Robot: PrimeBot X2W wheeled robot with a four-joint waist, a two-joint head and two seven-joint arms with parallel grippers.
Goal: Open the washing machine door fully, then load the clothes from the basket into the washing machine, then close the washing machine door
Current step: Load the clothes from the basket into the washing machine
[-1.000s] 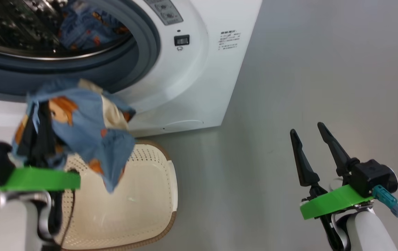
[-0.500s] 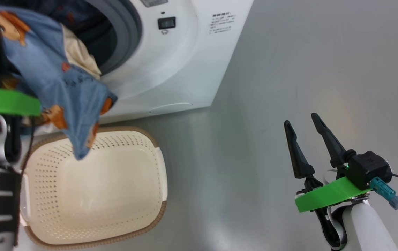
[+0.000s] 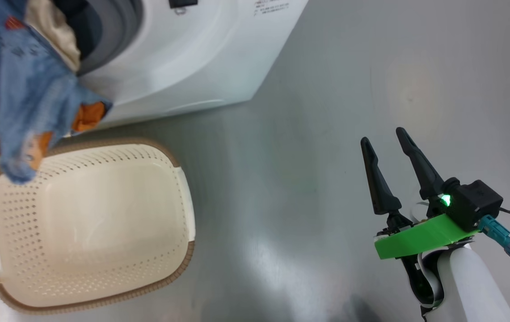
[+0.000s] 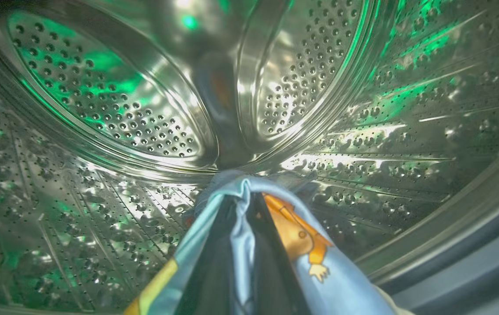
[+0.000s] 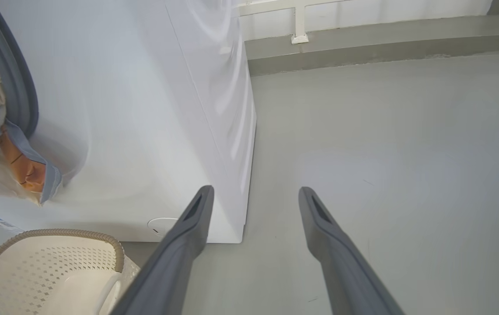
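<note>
Left wrist view: left gripper [image 4: 245, 192] pinches the clothes [image 4: 319, 271] tight, reaching into the drum [image 4: 100, 109] so they drop deep.
Right gripper [image 3: 382, 136]: fingers wide apart, holding nothing, kept clear.
Basket [image 3: 187, 201]: empty, just before the washing machine [image 3: 183, 58].

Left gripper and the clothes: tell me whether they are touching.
Touching. The left wrist view shows the left gripper shut on the clothes: blue fabric is pinched between its two dark fingers and drapes over them.
</note>
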